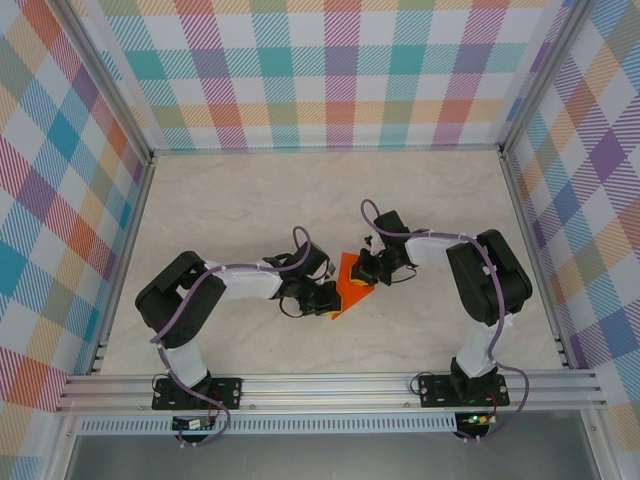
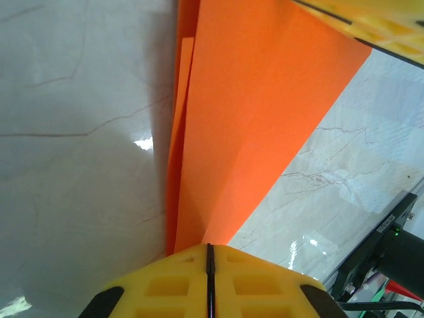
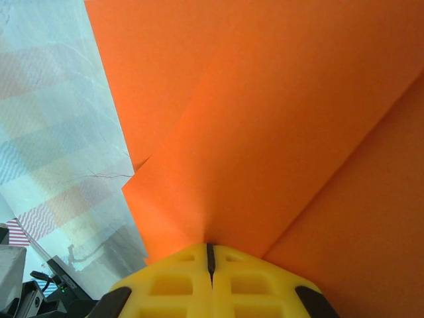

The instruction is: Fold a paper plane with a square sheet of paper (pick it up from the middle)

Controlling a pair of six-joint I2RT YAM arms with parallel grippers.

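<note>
The folded orange sheet of paper [image 1: 352, 285] is held between the two arms near the middle of the table, lying flat with creased layers showing. My left gripper [image 1: 328, 298] pinches its near left end; in the left wrist view the yellow fingers [image 2: 209, 246] are pressed together on the paper [image 2: 252, 99], which runs up and away from them. My right gripper [image 1: 370, 272] grips the far right side; in the right wrist view the fingers [image 3: 210, 245] are shut on the sheet [image 3: 265, 112], whose overlapping flaps meet at a diagonal crease.
Pale marble tabletop [image 1: 250, 200] is walled by checkered panels [image 1: 330, 70] on three sides. An aluminium rail [image 1: 330, 388] carrying both arm bases runs along the near edge. The right gripper's yellow finger [image 2: 384, 26] shows at the left wrist view's top right.
</note>
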